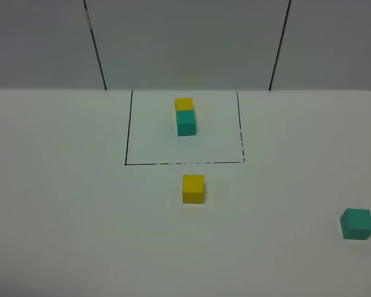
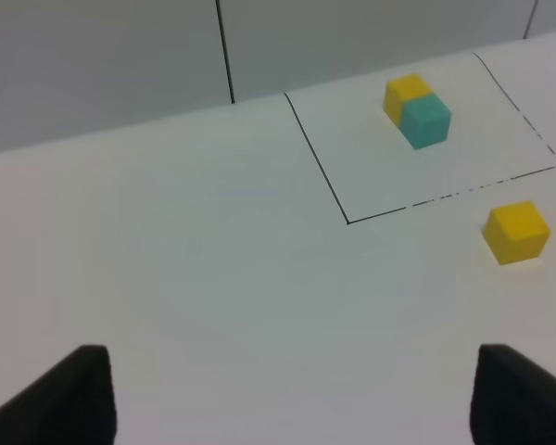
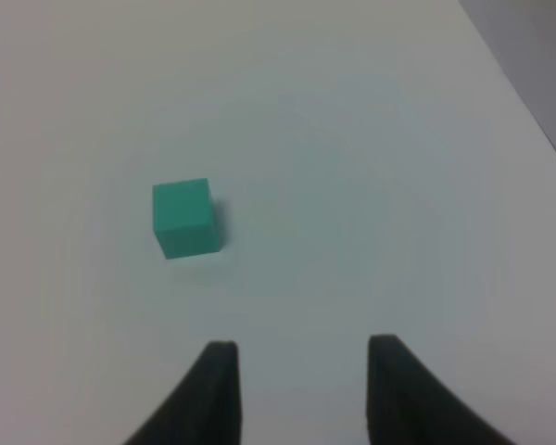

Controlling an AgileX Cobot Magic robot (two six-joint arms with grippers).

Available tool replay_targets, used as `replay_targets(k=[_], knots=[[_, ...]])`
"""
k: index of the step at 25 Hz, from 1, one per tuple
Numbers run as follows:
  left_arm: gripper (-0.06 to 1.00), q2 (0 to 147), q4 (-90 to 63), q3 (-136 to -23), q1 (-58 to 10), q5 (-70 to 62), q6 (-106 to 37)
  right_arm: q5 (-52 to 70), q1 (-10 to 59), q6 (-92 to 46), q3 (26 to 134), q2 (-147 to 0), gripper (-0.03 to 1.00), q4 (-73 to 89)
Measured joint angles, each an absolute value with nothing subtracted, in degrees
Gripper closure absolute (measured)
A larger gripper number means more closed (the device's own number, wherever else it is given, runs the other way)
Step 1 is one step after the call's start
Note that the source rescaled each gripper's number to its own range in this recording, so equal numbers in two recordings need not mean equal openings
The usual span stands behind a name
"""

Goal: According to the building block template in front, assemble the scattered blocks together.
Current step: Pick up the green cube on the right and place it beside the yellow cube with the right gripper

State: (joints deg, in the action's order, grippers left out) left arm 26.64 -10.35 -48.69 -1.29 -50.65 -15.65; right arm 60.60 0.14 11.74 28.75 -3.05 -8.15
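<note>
The template pair, a yellow cube [image 1: 184, 104] joined to a teal-green cube [image 1: 186, 122], stands inside the black drawn rectangle [image 1: 126, 130] at the back of the table. It also shows in the left wrist view [image 2: 417, 109]. The loose yellow cube [image 1: 193, 189] sits just in front of the rectangle and shows in the left wrist view [image 2: 516, 232]. The loose teal-green cube [image 1: 357, 223] lies at the far right and shows in the right wrist view [image 3: 183, 218]. My left gripper [image 2: 292, 399] is open and empty, apart from the cubes. My right gripper [image 3: 301, 389] is open and empty, short of the teal cube. Neither gripper shows in the exterior view.
The white table [image 1: 68, 216] runs to a grey panelled wall [image 1: 185, 43] at the back. The table's right edge [image 3: 528, 102] shows in the right wrist view.
</note>
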Motion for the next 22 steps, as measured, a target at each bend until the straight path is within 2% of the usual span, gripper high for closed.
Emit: replay_targets(k=[22], knots=[[0.02,6.5,-3.5,-35.4,-1.3,-57.0,-1.6,60.6,0.1,11.7,28.7,-3.0,0.97,-8.2]])
